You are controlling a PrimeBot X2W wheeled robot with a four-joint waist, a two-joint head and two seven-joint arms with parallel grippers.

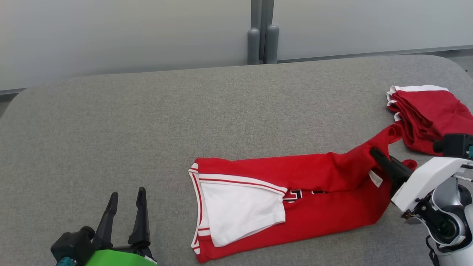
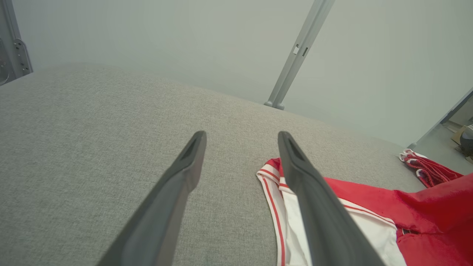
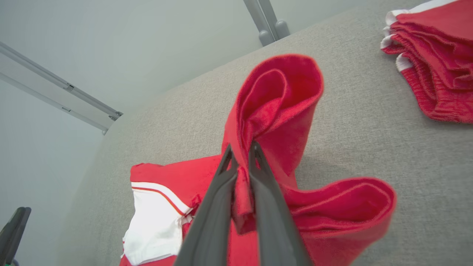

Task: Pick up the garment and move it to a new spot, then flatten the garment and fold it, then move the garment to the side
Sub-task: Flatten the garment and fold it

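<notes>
A red garment with white side panels and striped trim lies stretched across the grey table, its hem end toward the left. My right gripper is shut on the garment's right end, lifting it off the surface; the fingers pinch the fabric between them. My left gripper hovers open at the lower left, a little left of the hem. In the left wrist view the open fingers frame bare table, with the garment's striped hem beside the right finger.
A folded stack of red and white clothes rests at the table's far right, also in the right wrist view as folded clothes. Behind the table stands a grey wall with a vertical post. The table's left half is bare grey fabric.
</notes>
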